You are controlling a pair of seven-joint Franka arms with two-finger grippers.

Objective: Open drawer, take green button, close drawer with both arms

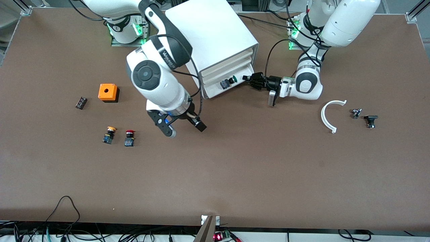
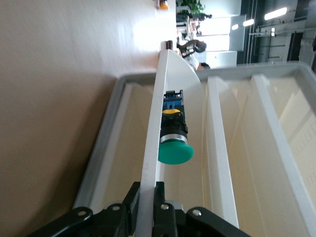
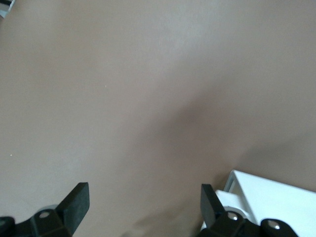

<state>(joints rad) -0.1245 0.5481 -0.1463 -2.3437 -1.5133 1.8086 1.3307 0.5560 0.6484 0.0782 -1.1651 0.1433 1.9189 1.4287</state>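
Note:
The white cabinet stands toward the robots' edge of the table. Its drawer is pulled partly out. The green-capped button lies on its side in it. My left gripper is shut on the drawer's front wall at the end toward the left arm. In the left wrist view the gripper pinches the thin white wall, with the button just past it. My right gripper is open and empty over bare table beside the cabinet, as the right wrist view also shows.
An orange box, a small black part, a yellow-capped button and a red-capped button lie toward the right arm's end. A white curved piece and two small black parts lie toward the left arm's end.

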